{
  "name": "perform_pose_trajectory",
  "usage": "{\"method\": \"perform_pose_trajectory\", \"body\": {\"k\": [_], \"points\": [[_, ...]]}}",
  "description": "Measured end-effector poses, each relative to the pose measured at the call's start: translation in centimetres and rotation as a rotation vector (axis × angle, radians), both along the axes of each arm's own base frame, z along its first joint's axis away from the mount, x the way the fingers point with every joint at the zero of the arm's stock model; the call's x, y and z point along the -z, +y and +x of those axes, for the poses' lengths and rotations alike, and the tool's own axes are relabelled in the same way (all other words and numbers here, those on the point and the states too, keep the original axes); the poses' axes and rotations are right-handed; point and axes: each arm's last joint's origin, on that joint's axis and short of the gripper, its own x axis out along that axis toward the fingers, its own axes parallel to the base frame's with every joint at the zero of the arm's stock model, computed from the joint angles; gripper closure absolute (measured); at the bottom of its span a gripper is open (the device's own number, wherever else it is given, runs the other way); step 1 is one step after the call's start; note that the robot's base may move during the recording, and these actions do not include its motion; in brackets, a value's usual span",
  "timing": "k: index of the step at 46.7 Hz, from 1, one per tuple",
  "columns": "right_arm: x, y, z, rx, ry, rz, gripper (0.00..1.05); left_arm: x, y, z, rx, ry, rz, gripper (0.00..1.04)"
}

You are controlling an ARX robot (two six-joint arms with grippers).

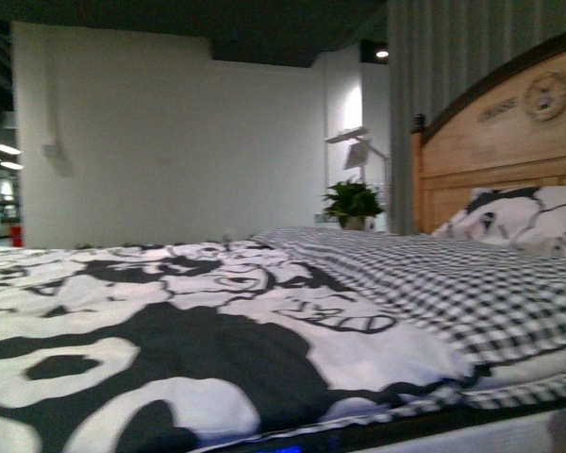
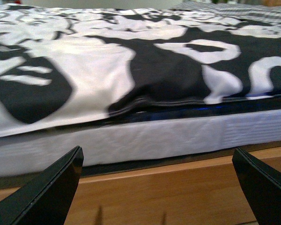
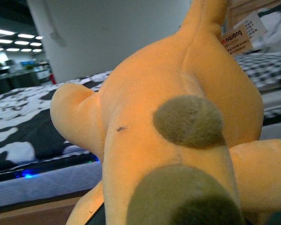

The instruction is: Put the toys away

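Left gripper (image 2: 157,149), seen from its own wrist camera: two fingers (image 2: 49,194) of matte black material, each a flat-sided wedge with straight, crisp edges narrowing to a pointed tip, the inner faces smooth and slightly lighter where they catch the light.

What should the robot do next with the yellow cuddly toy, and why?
Probably lift the plush toy a little higher. It fills the right wrist view, with the bed just behind it, so it might brush the duvet. The left gripper is open and holds nothing.
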Motion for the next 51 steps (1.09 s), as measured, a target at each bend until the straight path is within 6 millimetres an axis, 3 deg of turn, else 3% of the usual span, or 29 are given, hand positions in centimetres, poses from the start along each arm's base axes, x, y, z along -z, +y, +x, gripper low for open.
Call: {"method": "perform_pose_trajectory", "body": {"k": [51], "points": [[-0.03,0.01,-0.03,0.003,-0.004,0.0,0.85,0.0,-0.01,0.0,0.002,0.0,0.0,0.06]]}}
